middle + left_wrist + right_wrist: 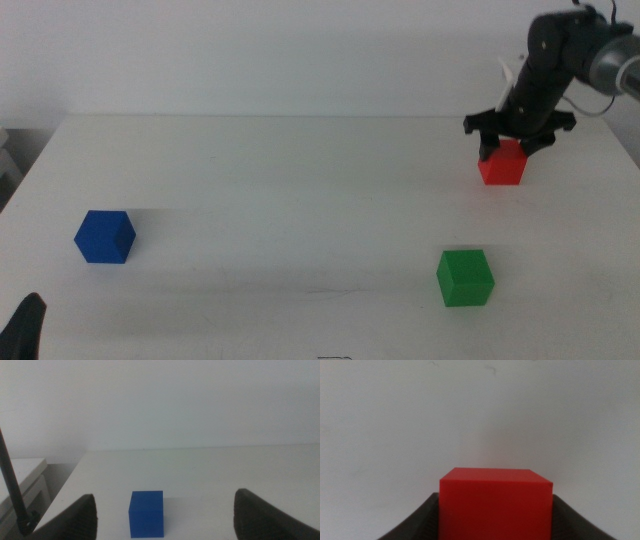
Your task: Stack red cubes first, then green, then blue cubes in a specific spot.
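— Nearest the lens, what was logged?

— Left gripper [25, 325], recorded at the bottom edge of the middle view, parked. Its jaws were seen spread wide in the left wrist view, nothing between them, with the blue cube [147, 513] standing on the table ahead, untouched.

— And by size, from the largest?

— Item one: white table [280, 180]. Item two: right arm [560, 60], entered from the right. Item three: right gripper [512, 140], set down over the red cube [502, 163] at the far right of the table. Items four to six: three cubes of equal size, red under the gripper, green cube [465, 277] at the near right, blue at the near left, all well apart. No stacking spot was marked.

— Risks noted?

— A slip or twist of the red cube was judged possible if it were lifted on an off-centre grip. A skewed base would make the green and blue cubes harder to seat squarely on it.

— Tool state?

— In the right wrist view the jaws were seen flanking the red cube's sides closely; whether they were clamped on it or merely beside it could not be told.
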Motion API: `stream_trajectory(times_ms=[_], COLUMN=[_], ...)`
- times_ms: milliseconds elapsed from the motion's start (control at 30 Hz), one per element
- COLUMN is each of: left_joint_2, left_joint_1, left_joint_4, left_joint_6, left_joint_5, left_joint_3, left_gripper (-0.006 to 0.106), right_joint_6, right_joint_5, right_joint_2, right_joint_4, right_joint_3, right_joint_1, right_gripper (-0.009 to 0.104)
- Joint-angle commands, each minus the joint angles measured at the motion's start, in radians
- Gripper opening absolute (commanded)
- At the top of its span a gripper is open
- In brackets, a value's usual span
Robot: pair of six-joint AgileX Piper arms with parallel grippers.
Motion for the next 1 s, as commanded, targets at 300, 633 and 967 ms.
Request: stream_trajectory(times_ms=[300, 633, 967], left_joint_2=[-0.021, -0.021, -0.021], left_joint_1=[-0.001, -0.001, -0.001], left_joint_4=[-0.004, -0.004, -0.004], left_joint_6=[-0.001, -0.001, -0.001], left_joint_5=[-0.081, -0.081, -0.081], left_joint_3=[-0.003, -0.003, -0.003], left_gripper=[0.094, 0.094, 0.094], right_joint_6=[0.339, 0.532, 0.685], right_joint_5=[0.095, 0.061, 0.083], right_joint_2=[-0.209, -0.192, -0.108], right_joint_4=[-0.104, -0.154, -0.181], right_joint_3=[-0.032, -0.030, -0.029], right_joint_1=[0.263, 0.496, 0.599], right_gripper=[-0.001, -0.001, -0.001])
